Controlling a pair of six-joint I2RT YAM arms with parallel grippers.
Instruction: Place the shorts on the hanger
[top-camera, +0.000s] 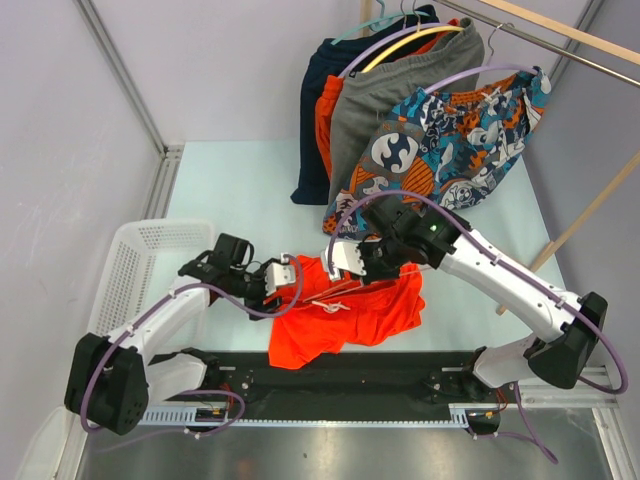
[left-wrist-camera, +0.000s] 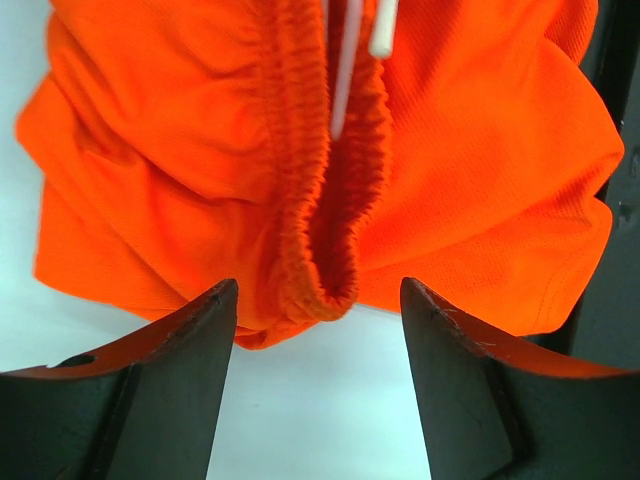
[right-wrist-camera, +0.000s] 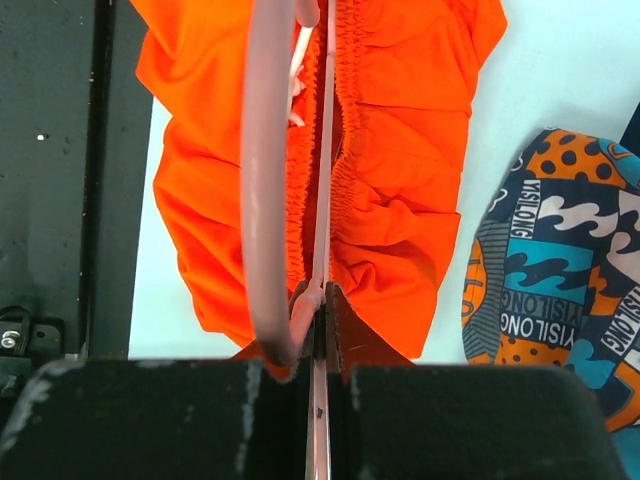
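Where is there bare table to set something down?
Bare table back left, between the basket and the hanging clothes; a smaller patch right of the shorts, under the right arm. Crowded mid-table, around shorts and hanger.

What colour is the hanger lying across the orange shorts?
Pale pink. The hanger shows best in the right wrist view, against the shorts.

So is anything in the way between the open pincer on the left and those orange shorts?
Nothing visible. The left pincer is open, and the waistband of the shorts lies just ahead of it. Only the waistband's end and the table show in the gap.
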